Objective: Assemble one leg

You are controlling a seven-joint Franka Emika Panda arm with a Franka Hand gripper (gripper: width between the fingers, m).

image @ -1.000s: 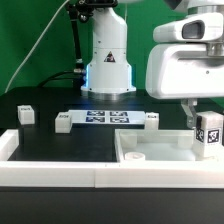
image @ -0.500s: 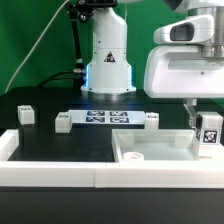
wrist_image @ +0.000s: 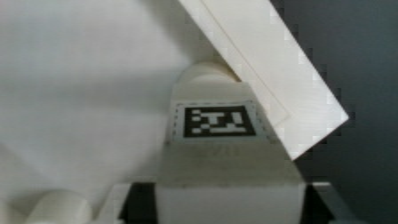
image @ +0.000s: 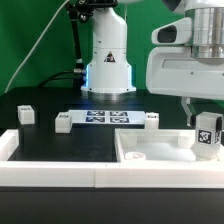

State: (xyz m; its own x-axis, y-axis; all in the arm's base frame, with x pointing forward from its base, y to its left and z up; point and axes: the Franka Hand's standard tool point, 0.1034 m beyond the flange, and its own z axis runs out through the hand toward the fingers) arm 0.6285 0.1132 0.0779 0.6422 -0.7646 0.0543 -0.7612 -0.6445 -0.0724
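My gripper (image: 205, 118) is at the exterior view's right, shut on the leg (image: 207, 135), a small white post with a black-and-white tag. It holds the leg upright over the right end of the wide white panel (image: 150, 148), low at the panel's corner. In the wrist view the leg (wrist_image: 222, 150) stands between my two dark fingers (wrist_image: 143, 203), its tip close to the panel's raised edge (wrist_image: 267, 70). I cannot tell if the leg touches the panel.
The marker board (image: 105, 118) lies mid-table before the robot base (image: 108, 60). Three more small white posts stand on the black table: one at the left (image: 26, 114), one at each end of the marker board (image: 62, 122) (image: 152, 119). A white rim (image: 50, 172) borders the front.
My gripper has turned in place with the leg in it. Nothing else has moved.
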